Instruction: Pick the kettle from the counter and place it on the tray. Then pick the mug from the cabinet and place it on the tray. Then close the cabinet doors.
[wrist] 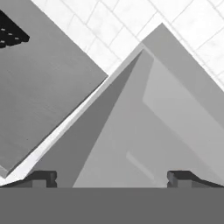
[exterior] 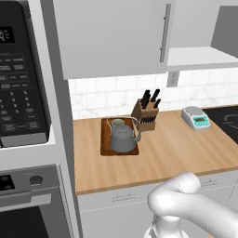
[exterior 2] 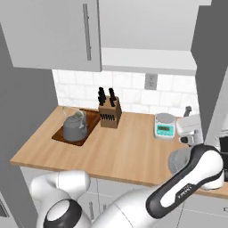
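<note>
The dark grey kettle stands on the dark brown tray at the back left of the wooden counter. The grey-green mug sits on the tray just behind the kettle. The cabinet's left door looks shut. Its right door stands swung out, baring the white shelf. My gripper is open and holds nothing. It sits low by the right door, facing a grey door panel.
A knife block stands right of the tray. A small kitchen scale lies further right, near the black cooktop. A microwave and an oven fill the tall unit on the left.
</note>
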